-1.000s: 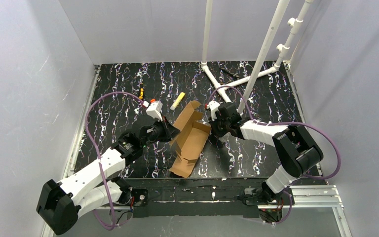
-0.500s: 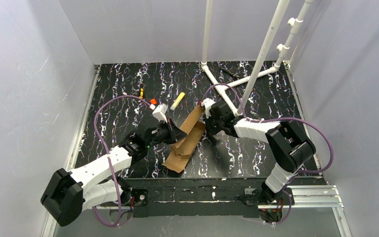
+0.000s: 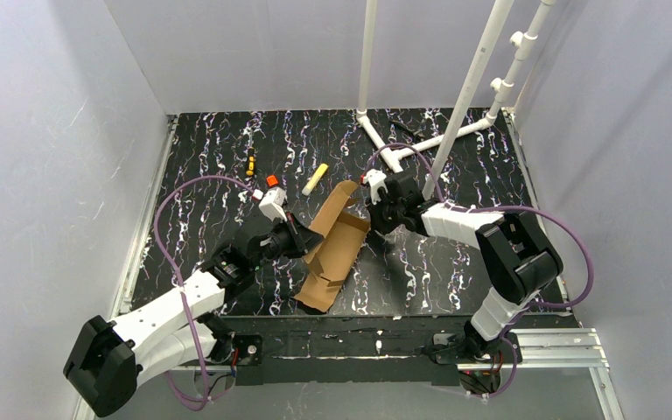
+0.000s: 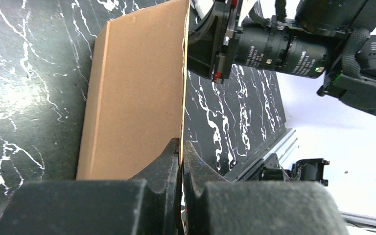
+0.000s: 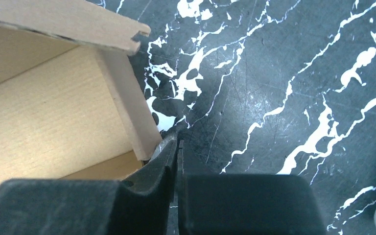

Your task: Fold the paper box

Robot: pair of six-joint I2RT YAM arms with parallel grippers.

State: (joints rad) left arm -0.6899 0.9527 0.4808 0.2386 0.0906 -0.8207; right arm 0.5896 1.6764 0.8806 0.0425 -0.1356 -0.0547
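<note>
- The paper box [image 3: 337, 243] lies half-formed on the surface [image 3: 227, 157] between the two arms. One side panel is raised and the end flaps are spread out.
- Your left pincer [image 4: 181, 147] is pinching the thin top edge of the raised panel.
- Your right pincer [image 5: 177, 143] is all but pressed together. Its tip sits at a flap corner and nothing shows in the slit.
- Risk: the left hold is on a bare edge only. A quick swing could pull the card free or crease it off the score line.
- Risk: with only the tip beside the flap, a push from the right may slide the whole box rather than fold it.
- The left wrist view shows the pinch and how close the right arm stands behind the panel.
- The right wrist view shows the box's inner face.
- Only the overhead view shows the full layout.
</note>
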